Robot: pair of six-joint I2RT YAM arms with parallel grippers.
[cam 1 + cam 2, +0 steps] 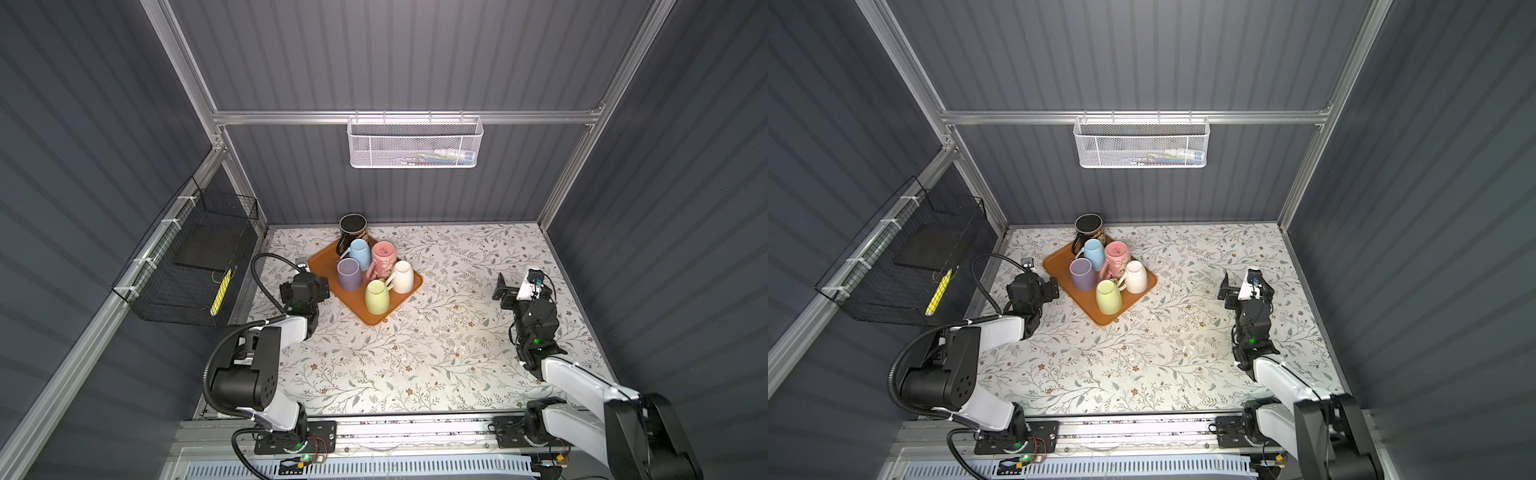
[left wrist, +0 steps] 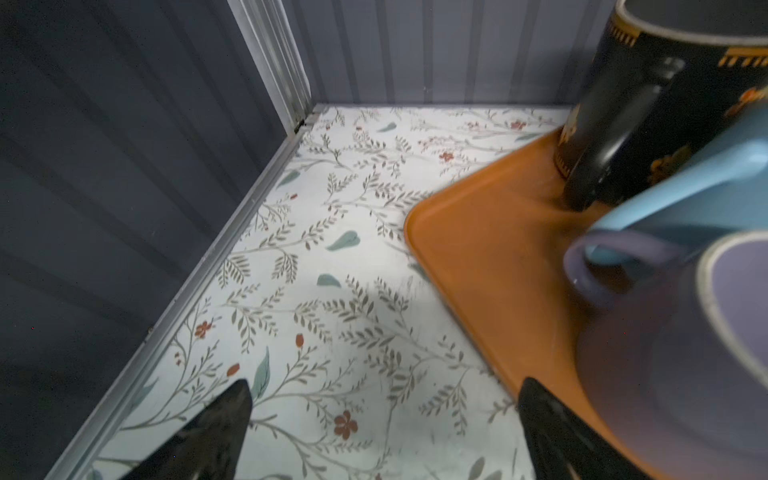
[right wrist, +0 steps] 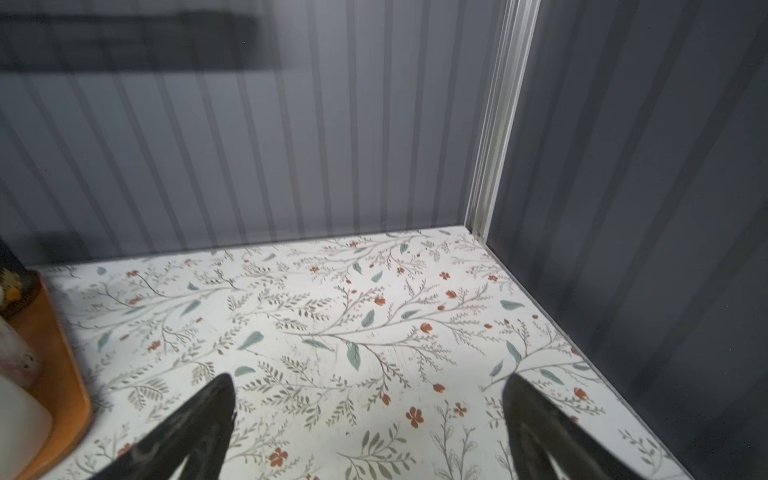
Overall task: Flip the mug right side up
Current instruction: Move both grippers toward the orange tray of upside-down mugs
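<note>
Several mugs crowd an orange tray point(image 1: 374, 318) at the back left of the table: black point(image 1: 353, 228), blue point(image 1: 360, 253), pink point(image 1: 383, 258), purple point(image 1: 349, 274), white point(image 1: 403, 276) and yellow point(image 1: 377, 297). In the left wrist view the purple mug point(image 2: 685, 374) shows a flat top with a pale unglazed ring, so it stands bottom up. My left gripper point(image 2: 386, 399) is open and empty beside the tray's left edge point(image 2: 478, 249), one finger point(image 2: 540, 415) over the rim. My right gripper point(image 3: 368, 386) hangs open over bare table at the right point(image 1: 503, 287).
A white mesh basket point(image 1: 415, 143) hangs on the back rail and a black wire basket point(image 1: 187, 266) on the left wall. Dark corrugated walls close in the table on three sides. The floral tabletop point(image 1: 415, 353) stretches between the two arms.
</note>
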